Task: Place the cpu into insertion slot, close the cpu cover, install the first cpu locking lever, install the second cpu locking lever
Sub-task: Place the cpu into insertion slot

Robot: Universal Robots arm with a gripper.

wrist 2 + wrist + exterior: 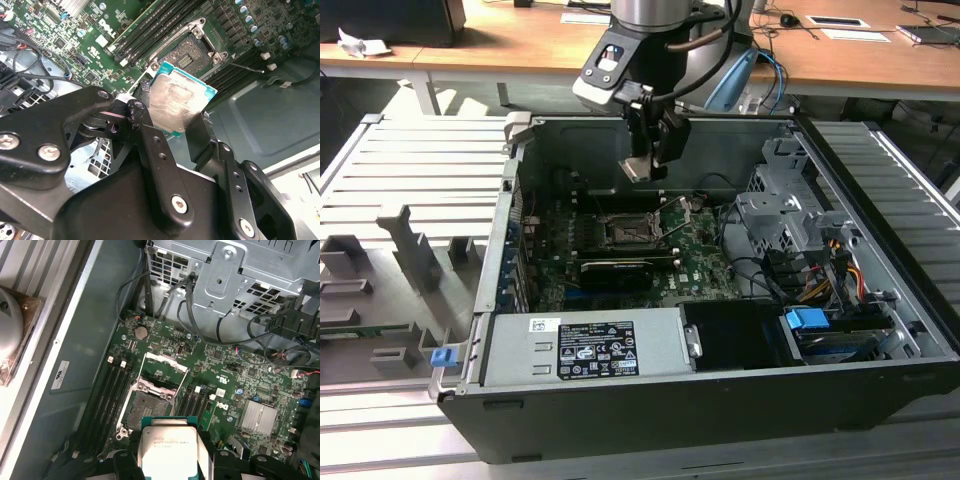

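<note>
jaws clamp the cpu (177, 102) by two opposite edges above the insertion slot (150, 407); it looks thin, light, stiff yet fragile, safest held by its rim.

Arm (655, 20) pointing down, gripper (648, 165) vertical (fingers (150, 145) clamping cpu (175, 102)).

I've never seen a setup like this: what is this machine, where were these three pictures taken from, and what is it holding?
It is a robot arm ending in a gripper, working inside an open computer case. The exterior view comes from a camera off the arm; both wrist views come from cameras riding on the arm. The gripper is shut on the cpu, a thin silvery chip, held in the air short of the empty insertion slot on the green circuit board.
</note>
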